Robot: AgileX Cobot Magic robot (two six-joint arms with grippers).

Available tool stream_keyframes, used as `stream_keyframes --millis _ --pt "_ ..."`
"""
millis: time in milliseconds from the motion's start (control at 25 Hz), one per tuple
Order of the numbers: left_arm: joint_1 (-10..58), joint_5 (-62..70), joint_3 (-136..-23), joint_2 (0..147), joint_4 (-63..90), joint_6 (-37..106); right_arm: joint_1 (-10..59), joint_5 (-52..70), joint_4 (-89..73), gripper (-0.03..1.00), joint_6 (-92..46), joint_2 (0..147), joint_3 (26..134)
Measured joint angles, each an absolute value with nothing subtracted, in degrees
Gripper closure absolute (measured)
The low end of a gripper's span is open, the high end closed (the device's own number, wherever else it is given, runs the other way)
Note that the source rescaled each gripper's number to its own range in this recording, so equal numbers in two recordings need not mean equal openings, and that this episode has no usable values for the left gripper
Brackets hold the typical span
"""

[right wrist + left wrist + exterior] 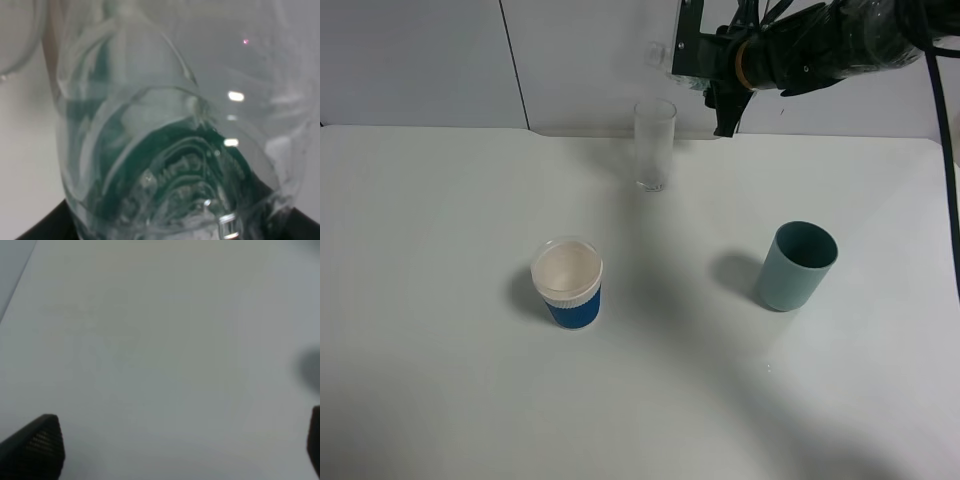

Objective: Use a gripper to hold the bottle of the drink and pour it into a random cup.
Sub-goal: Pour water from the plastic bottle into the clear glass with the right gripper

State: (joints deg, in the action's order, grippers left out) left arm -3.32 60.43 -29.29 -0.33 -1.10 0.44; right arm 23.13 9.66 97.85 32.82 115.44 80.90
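pour | right gripper (718,75) clenched on bottle (165,150), tipped sideways above glass (654,145) | we centre mouth over rim, tilt slowly, avoid splashing | left gripper (177,445) spread, idle

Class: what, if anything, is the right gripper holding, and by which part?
The right gripper holds the bottle of the drink, jaws shut around its green-labelled body; the neck is free.
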Motion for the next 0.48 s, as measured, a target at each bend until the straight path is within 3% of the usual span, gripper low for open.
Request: stream_keyframes --millis 480 --pt "-3.32 60.43 -29.29 -0.33 -1.1 0.44 23.19 13.78 97.85 0.97 28.78 115.44 80.95"
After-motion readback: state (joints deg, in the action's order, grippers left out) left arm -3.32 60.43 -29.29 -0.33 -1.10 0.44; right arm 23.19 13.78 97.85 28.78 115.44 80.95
